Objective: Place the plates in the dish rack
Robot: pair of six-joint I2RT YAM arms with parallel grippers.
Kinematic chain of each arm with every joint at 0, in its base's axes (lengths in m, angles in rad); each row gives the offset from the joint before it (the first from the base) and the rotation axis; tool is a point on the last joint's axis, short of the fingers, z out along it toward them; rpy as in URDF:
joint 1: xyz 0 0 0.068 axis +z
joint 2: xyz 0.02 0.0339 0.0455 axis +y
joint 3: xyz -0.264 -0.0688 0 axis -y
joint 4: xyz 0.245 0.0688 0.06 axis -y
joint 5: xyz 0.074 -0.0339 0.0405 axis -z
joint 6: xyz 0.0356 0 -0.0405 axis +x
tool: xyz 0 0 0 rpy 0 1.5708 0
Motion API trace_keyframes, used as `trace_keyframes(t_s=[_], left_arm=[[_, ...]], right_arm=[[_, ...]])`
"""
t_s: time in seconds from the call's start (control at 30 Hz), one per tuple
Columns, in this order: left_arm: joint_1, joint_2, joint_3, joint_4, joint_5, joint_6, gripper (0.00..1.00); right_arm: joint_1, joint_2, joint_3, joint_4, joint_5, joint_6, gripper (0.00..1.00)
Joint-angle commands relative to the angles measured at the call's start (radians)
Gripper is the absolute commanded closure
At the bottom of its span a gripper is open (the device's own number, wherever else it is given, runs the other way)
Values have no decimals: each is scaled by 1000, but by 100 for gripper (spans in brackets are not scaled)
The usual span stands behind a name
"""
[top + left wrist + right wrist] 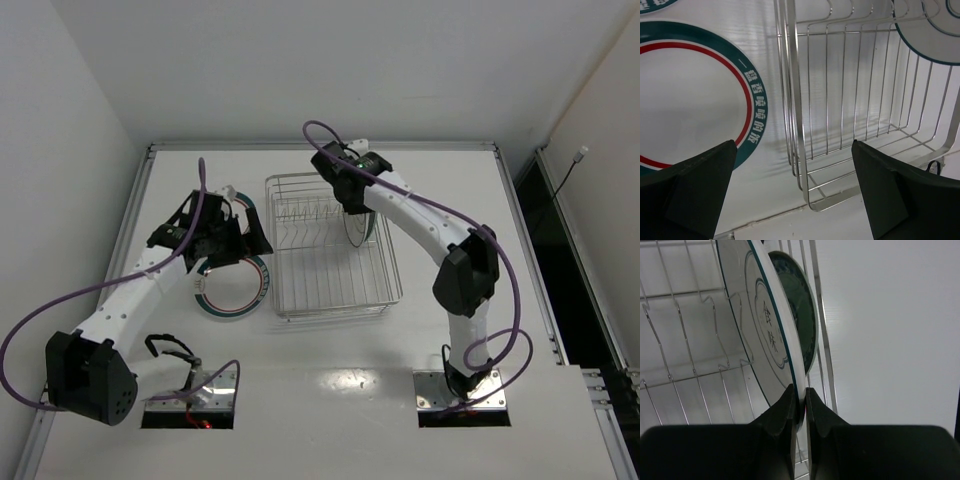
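Right wrist view: the right gripper (799, 395), jaws pinching the rim of the white plate (767, 330), holds it upright in the dish rack (796, 100), upper left of frame. A dark teal plate (800, 315) stands racked just behind. The left gripper (792, 145), jaws spread, hangs near a banded plate (690, 100) (not yet loaded) on the surface (330, 400).
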Motion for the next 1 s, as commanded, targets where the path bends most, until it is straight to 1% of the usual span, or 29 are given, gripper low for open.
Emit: trace_keyframes(t_s=[0.0,0.03,0.13,0.17,0.23,0.27,0.3,0.33,0.37,0.43,0.47,0.53,0.57,0.6,0.67,0.77,0.8,0.87,0.9,0.97], left_arm=[[35,-10,16,-28,-29,2,1],[61,-10,16,-28,-39,-10,1],[91,-20,7,-50,-62,-44,1],[103,-20,7,-59,-81,-53,1],[112,-20,7,-79,-120,-91,1],[112,-20,7,-95,-190,-108,1],[112,-11,7,-150,-236,-131,1],[127,-10,-2,-171,-271,-165,0],[158,-1,-11,-183,-287,-165,0],[190,-1,-34,-183,-278,-165,0],[218,-1,-57,-183,-266,-165,0],[247,-1,-82,-171,-250,-165,0],[284,-1,-108,-162,-220,-174,0],[307,-1,-120,-162,-198,-174,0],[374,-1,-154,-142,-162,-174,0],[430,-27,-192,-110,-114,-174,0],[459,-47,-223,-97,-102,-185,0],[482,-62,-267,-85,-91,-202,0],[506,-63,-284,-73,-79,-215,0],[531,-85,-317,-53,-48,-216,0]], right_arm=[[-8,-5,-13,88,-115,32,100],[-17,-5,-24,99,-126,32,100],[-37,-5,-35,128,-167,23,99],[-48,-5,-35,139,-176,22,95],[-48,-5,-45,149,-190,22,94],[-59,-5,-45,149,-204,12,90],[-59,-5,-45,162,-204,3,86],[-68,-5,-45,162,-215,3,82],[-68,-15,-45,162,-224,3,77],[-68,-41,-67,185,-238,-8,70],[-68,-55,-76,194,-254,-22,63],[-68,-86,-97,212,-273,-31,55],[-68,-118,-98,224,-273,-31,48],[-68,-132,-98,225,-273,-42,45],[-68,-181,-98,238,-284,-51,42],[-68,-241,-133,301,-294,-88,39],[-59,-282,-146,350,-320,-100,38],[-59,-311,-170,387,-351,-112,38],[-59,-311,-170,387,-380,-113,38],[-59,-321,-156,369,-391,-123,38]])
